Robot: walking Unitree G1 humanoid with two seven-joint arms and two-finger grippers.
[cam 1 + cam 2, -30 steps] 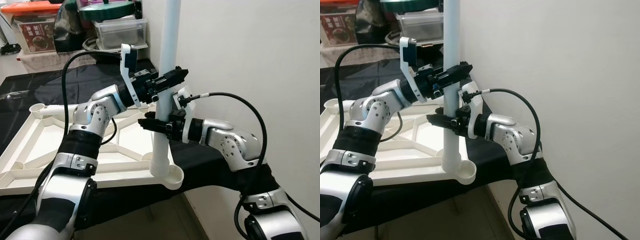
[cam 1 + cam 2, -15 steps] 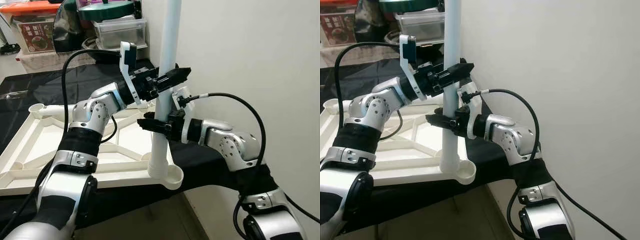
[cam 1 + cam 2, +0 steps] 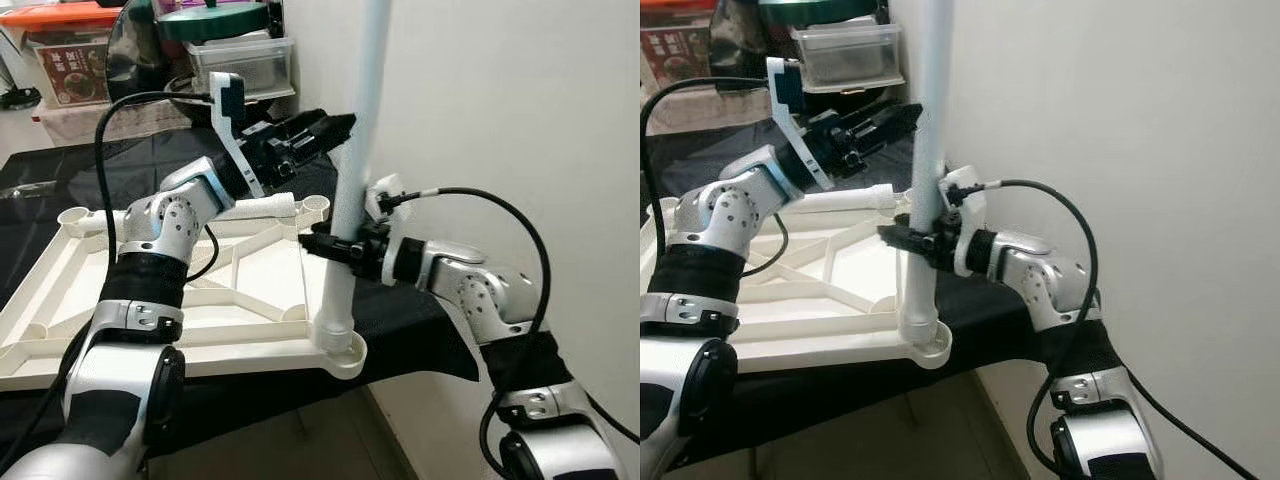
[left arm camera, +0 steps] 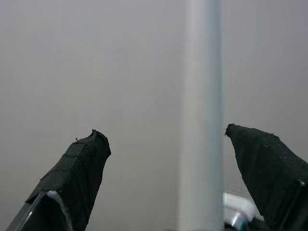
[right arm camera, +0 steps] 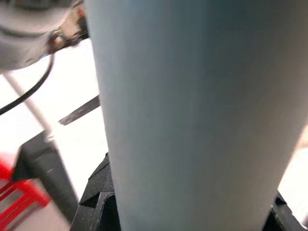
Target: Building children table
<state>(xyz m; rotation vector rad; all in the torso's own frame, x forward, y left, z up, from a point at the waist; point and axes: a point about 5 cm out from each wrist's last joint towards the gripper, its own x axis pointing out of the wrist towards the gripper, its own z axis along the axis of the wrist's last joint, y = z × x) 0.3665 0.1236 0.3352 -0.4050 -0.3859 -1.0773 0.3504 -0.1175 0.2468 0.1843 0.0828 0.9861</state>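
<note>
The table leg (image 3: 352, 190), a long white tube, is held nearly upright with its foot just above the near corner socket of the upturned white tabletop (image 3: 150, 300), which is laid on a black-draped surface (image 3: 60, 180) beside the wall (image 3: 520, 110). The right claw (image 3: 322, 243) is clamped around the leg low down. The left claw (image 3: 335, 127) is held just beside the leg higher up, its fingers (image 4: 77, 168) parted and not touching it. The leg's long axis is leaned slightly, so straightening appears to be called for.
</note>
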